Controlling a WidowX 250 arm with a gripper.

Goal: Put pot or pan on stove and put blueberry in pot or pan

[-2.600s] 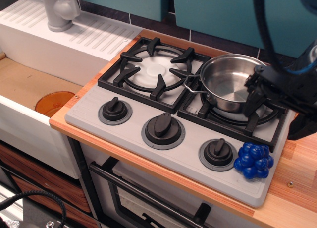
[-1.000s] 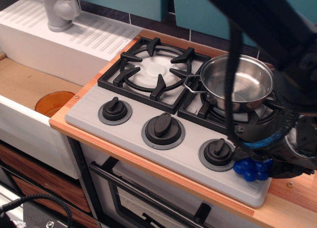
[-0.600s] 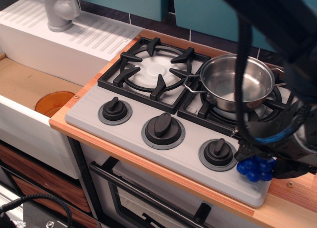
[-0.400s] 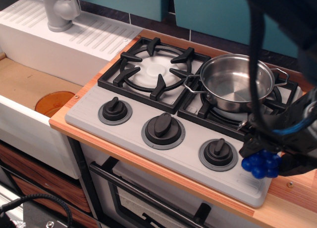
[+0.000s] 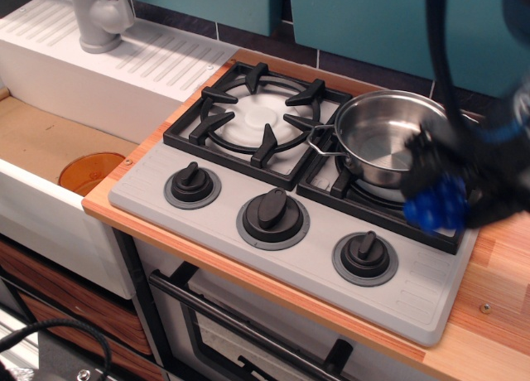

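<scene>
The shiny steel pot (image 5: 377, 137) sits on the right burner grate of the grey stove (image 5: 273, 190). My gripper (image 5: 443, 195) is blurred with motion and is shut on the bright-blue blueberry cluster (image 5: 435, 205). It holds the cluster in the air at the pot's front right rim, above the right burner. The pot's right side is hidden behind the gripper and arm.
An orange round bowl (image 5: 89, 172) lies in the sink at the left. A grey faucet (image 5: 98, 16) stands at the back left. Three black knobs (image 5: 272, 210) line the stove front. The wooden counter (image 5: 497, 298) runs along the right.
The gripper closed on the blueberry at the stove's front right corner, lifted it and carried it up and back toward the pot. The pot has stayed on the right burner.
</scene>
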